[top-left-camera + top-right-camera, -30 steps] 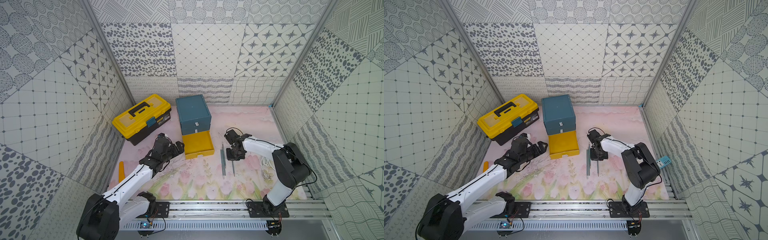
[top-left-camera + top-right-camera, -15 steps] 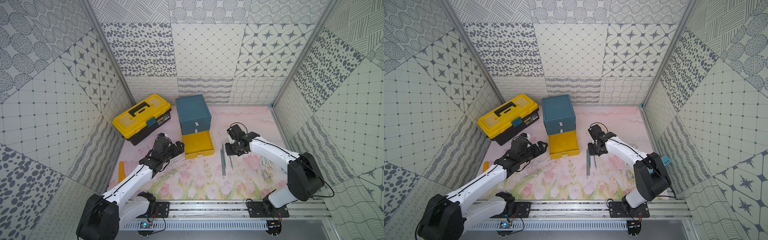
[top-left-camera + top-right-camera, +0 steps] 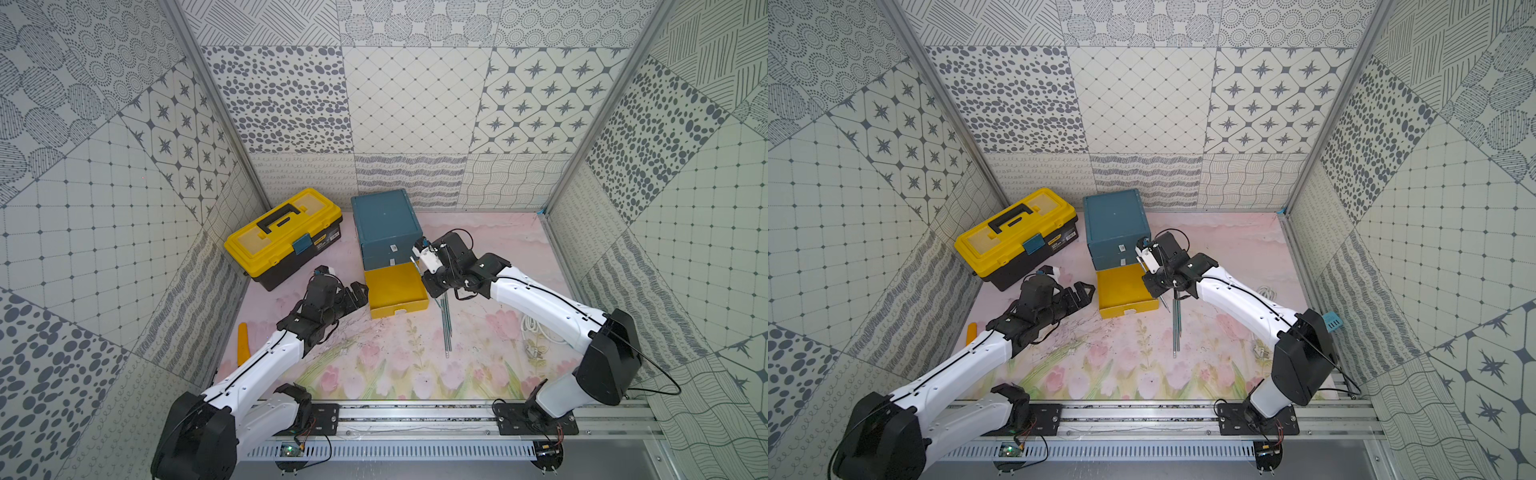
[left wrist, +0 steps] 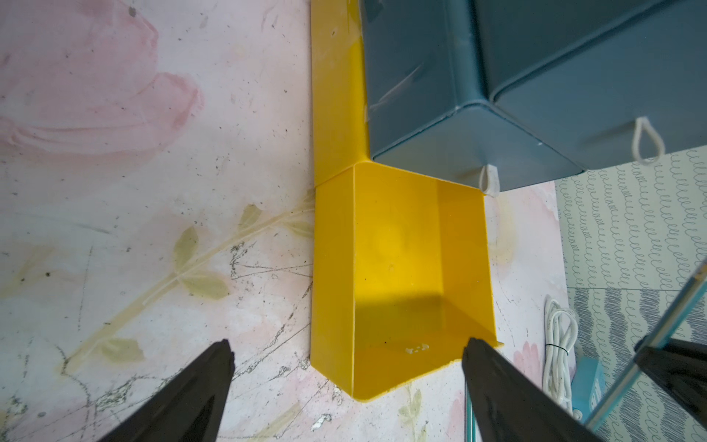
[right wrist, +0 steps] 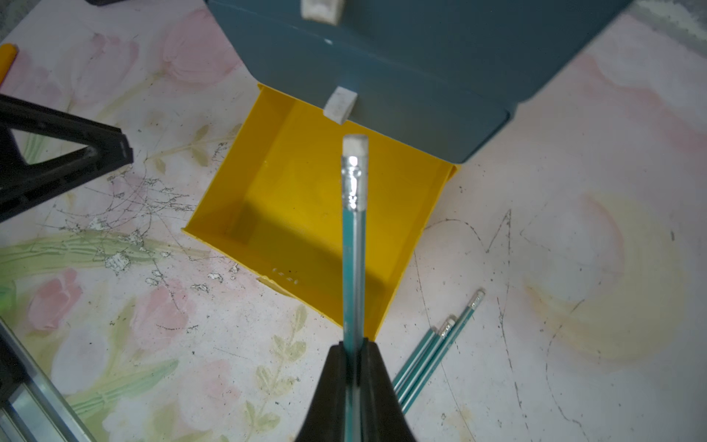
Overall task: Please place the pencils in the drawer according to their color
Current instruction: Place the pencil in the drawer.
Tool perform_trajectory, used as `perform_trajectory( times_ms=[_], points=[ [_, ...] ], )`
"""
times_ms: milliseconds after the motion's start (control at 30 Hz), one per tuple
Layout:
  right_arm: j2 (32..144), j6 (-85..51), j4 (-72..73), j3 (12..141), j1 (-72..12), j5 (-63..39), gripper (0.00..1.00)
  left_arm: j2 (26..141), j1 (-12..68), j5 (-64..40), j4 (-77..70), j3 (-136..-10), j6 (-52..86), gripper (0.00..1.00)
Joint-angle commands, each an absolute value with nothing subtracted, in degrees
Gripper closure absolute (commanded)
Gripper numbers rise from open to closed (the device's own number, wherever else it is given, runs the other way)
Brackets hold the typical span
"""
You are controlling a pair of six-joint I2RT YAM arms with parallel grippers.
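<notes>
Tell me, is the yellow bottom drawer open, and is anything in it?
Open and empty: the yellow drawer sticks out from under the blue cabinet, bare floor showing. The pencil in the right fingers is not inside.

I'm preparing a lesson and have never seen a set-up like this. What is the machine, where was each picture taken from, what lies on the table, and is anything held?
A left arm and right arm, both robots, work over a flowered mat. Two pictures look down from above; two come from cameras on the wrists. On it: a toolbox, a cabinet with its yellow drawer pulled out, loose pencils, a cable. The right gripper pinches one teal pencil by the drawer; the left gripper is open, holding nothing.
</notes>
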State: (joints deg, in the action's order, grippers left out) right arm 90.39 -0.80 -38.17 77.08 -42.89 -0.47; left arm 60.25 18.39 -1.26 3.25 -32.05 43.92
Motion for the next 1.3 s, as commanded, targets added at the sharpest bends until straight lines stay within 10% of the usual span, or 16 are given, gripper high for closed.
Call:
perform_trajectory(
  times_ms=[0,1000,1267],
  points=[
    [94.1,7.1,-36.2,80.8,-45.2,0.8,1.00,59.4,18.2,-0.1,2.5,-31.8,43.8,0.01],
    [113.8,23.3,-33.4,91.4,-51.0,10.3,1.00,54.5,18.2,5.4,6.1,-30.2,45.6,0.01],
    [113.9,21.3,-33.3,90.3,-50.9,10.5,0.73,54.6,18.2,5.3,6.0,-30.2,45.6,0.01]
  ],
)
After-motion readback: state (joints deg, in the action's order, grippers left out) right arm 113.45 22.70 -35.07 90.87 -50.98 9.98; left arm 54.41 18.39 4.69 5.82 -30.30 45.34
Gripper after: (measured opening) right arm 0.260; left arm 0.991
